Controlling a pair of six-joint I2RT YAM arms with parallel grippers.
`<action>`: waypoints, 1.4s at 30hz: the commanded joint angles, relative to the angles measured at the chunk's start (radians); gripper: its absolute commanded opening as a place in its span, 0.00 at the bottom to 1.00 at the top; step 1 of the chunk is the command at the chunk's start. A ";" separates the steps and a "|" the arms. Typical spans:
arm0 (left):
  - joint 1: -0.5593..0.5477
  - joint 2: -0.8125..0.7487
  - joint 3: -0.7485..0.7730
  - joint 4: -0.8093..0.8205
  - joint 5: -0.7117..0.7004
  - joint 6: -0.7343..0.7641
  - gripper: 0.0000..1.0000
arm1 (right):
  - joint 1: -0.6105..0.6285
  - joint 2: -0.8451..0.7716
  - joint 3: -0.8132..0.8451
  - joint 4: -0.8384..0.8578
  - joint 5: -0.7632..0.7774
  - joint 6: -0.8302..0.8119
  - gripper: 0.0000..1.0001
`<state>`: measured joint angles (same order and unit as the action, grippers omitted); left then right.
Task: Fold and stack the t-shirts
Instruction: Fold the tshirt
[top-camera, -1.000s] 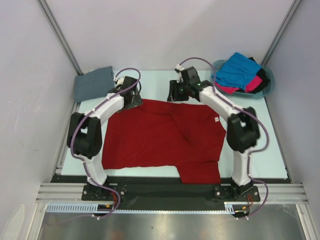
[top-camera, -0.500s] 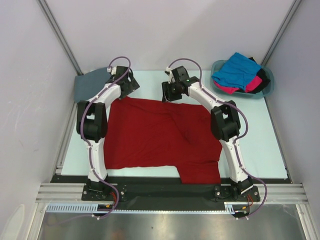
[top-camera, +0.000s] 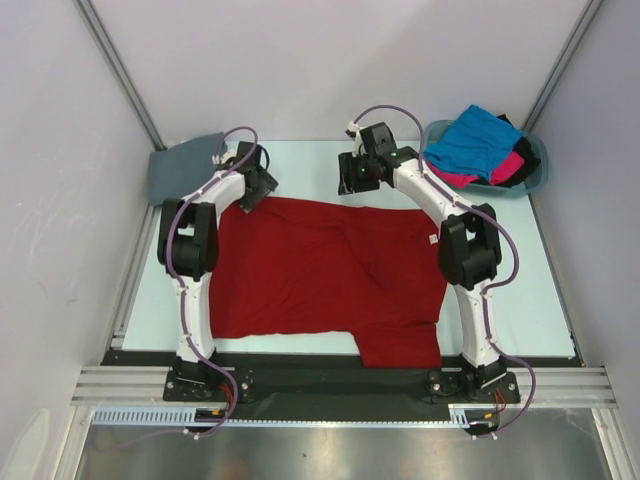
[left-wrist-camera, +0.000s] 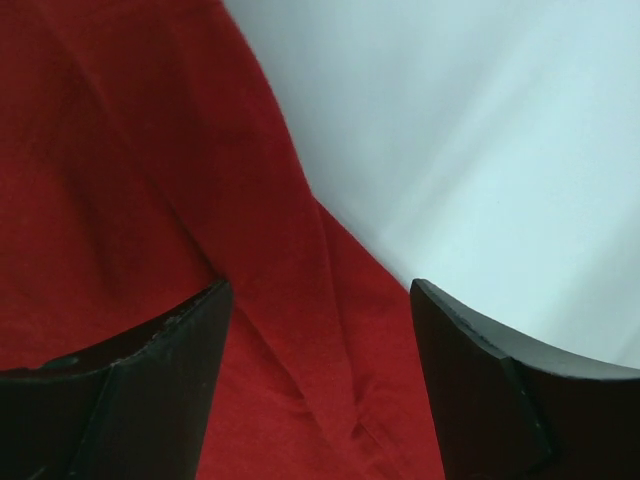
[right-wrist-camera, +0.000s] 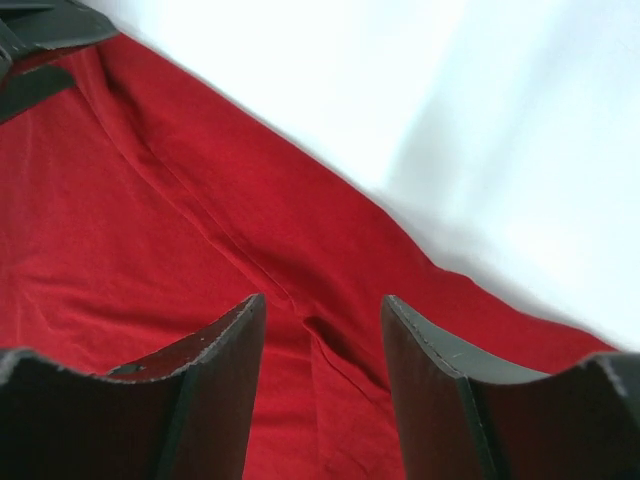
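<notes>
Deep red t-shirt (top-camera: 320, 270) flat on desk (top-camera: 300, 165), far hem under both arms. Left gripper (left-wrist-camera: 320, 290) jaws apart, straddling hem — right gripper (right-wrist-camera: 322, 300) likewise, nothing clamped. Risk: shallow pinch slips off thin edge — fold drags crooked.

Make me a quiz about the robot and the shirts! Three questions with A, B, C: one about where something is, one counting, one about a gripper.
1. Where is the folded grey shirt?
A. at the far left corner of the table
B. in the teal basket
C. on the red shirt

2. How many shirt colours show in the basket?
A. one
B. five
C. three

3. How is the right gripper?
A. shut on the basket
B. open over the red shirt's far edge
C. shut on the grey shirt

Answers: 1 A, it lies at that corner; 2 C, blue, pink and black show; 3 B, its wrist view shows jaws apart over red cloth.
</notes>
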<state>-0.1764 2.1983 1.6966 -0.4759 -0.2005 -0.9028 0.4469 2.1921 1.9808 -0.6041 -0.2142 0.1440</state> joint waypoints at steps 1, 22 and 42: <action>-0.003 -0.037 0.032 -0.035 -0.065 -0.093 0.77 | -0.008 -0.071 -0.023 0.023 0.001 0.011 0.55; -0.003 -0.011 0.035 -0.006 -0.030 -0.142 0.00 | -0.017 -0.118 -0.069 0.044 -0.022 0.031 0.54; -0.043 -0.221 -0.189 -0.033 -0.028 -0.145 0.00 | -0.017 -0.126 -0.077 0.029 -0.053 0.049 0.53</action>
<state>-0.2188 2.0396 1.5288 -0.4934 -0.2272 -1.0389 0.4316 2.1330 1.9114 -0.5930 -0.2508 0.1841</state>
